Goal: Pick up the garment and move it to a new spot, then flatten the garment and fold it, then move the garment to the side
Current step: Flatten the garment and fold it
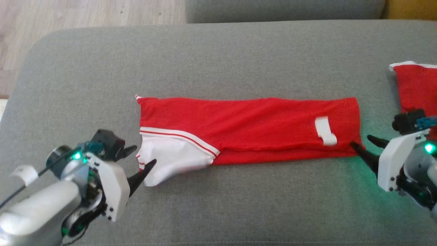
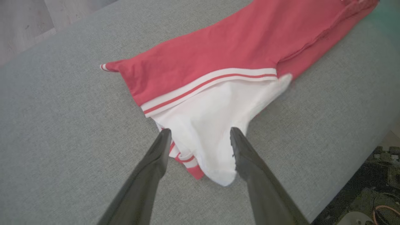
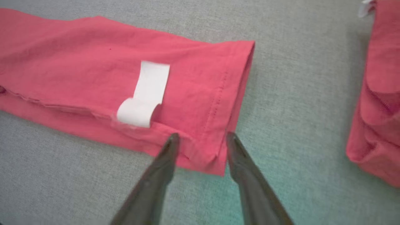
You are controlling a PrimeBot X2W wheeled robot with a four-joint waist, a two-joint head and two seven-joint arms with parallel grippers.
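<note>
Item: garment (image 1: 245,130), red, folded into a long band, lying flat mid-cushion (image 1: 218,58), lengthwise between my two grippers. My left gripper (image 2: 200,131): jaws spread wide, the garment's white sleeve end lying loose between them, toward the cushion's left edge. My right gripper (image 3: 202,135): jaws apart, straddling the hem's near corner, not closed on it. White label (image 3: 143,93): curled, print illegible. Second red cloth (image 1: 414,87): near the right edge, cut off by the frame, kind unclear
</note>
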